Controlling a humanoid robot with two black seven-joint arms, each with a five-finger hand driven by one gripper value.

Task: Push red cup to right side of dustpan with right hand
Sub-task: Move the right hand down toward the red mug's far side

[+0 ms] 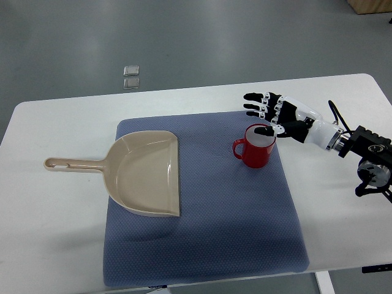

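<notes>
obstacles: we see the dustpan (147,174) left of the red cup (255,146), apart from it | free: bare blue mat (245,226) between them and in front | right hand (269,116) crowds the cup's far-right rim.

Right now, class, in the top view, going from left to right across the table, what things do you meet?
Dustpan → red cup → right hand.

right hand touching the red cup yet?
Cannot tell. Top view: right hand overlaps the cup rim at its thumb, but no contact or gap shows plainly.
</notes>
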